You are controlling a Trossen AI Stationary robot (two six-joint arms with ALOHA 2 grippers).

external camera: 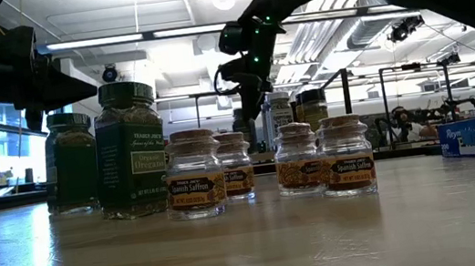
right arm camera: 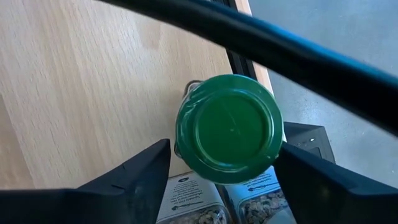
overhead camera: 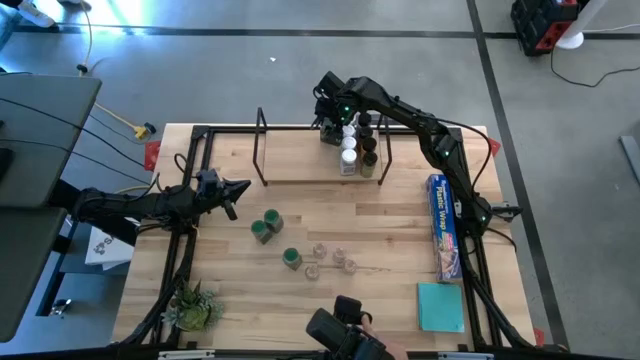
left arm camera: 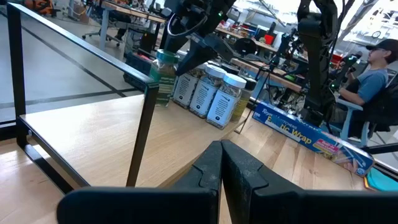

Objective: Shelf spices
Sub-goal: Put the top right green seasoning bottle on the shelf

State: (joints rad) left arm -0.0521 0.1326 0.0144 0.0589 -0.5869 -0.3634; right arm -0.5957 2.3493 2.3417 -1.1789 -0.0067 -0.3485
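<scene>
Your right gripper [right arm camera: 227,163] is over the middle of the shelf [overhead camera: 300,160], fingers spread wide on either side of a green-lidded jar [right arm camera: 229,128]. There's a visible gap on both sides of the lid, so it's not gripping. That jar stands upright on the shelf, at the left end of the cluster of shelved jars [overhead camera: 355,145], near the middle of the shelf.

Shelved cluster: white-lidded and dark-lidded jars packed side by side, touching or nearly so.

Your left gripper [overhead camera: 238,188] is just off the shelf's left front corner, above the table [overhead camera: 380,210], fingers pressed together, nothing in them.

Still on the table, in front of the shelf: three green-lidded jars [overhead camera: 268,226] and four small clear saffron jars [overhead camera: 330,260], all upright, well apart from the shelf. The blue plastic wrap box [overhead camera: 444,226] lies in front of the shelf's right end.
</scene>
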